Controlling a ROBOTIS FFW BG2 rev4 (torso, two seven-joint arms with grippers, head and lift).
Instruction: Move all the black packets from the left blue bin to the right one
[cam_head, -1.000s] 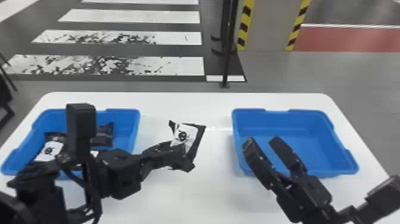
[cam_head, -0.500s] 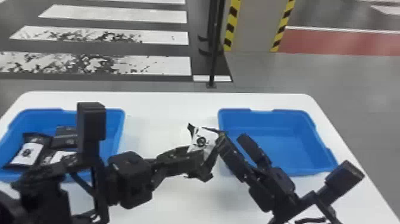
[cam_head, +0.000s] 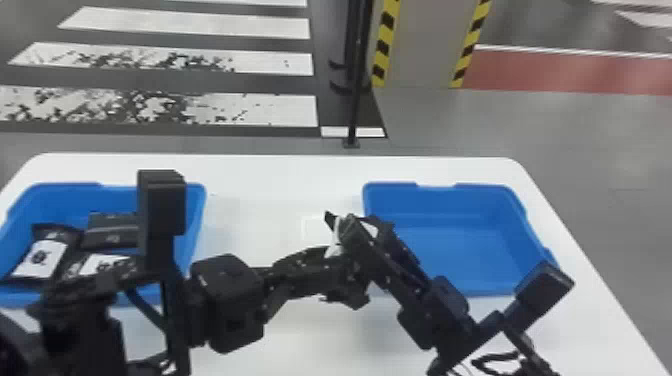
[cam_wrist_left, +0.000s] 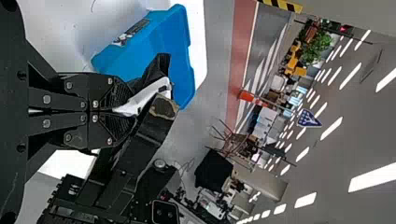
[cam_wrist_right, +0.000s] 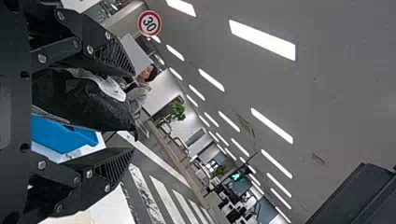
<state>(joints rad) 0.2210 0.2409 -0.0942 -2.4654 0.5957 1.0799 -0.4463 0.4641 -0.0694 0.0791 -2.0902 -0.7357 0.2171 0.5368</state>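
Black packet (cam_wrist_right: 84, 102): held at 12 o'clock from the robot, above the table (cam_head: 280, 175), one end clamped in the left pincer (cam_wrist_left: 130, 111). Right pincer (cam_wrist_right: 134, 112): fingers apart, one on each side of the packet. Handling estimate: light, limp pouch; smooth skin may slip. Grip the broad body flat, clear of the left pincer; secure before release. Left blue bin (cam_head: 199, 200), 10 o'clock: other packets (cam_head: 112, 236) lie inside, partly screened by the left arm (cam_head: 227, 300). Right blue bin (cam_head: 450, 240), 2 o'clock: keep the right pincer clear of its rim

Left bin (cam_head: 75, 196), right bin (cam_head: 450, 250) on table (cam_head: 260, 170) — packets (cam_head: 42, 257) in left bin.
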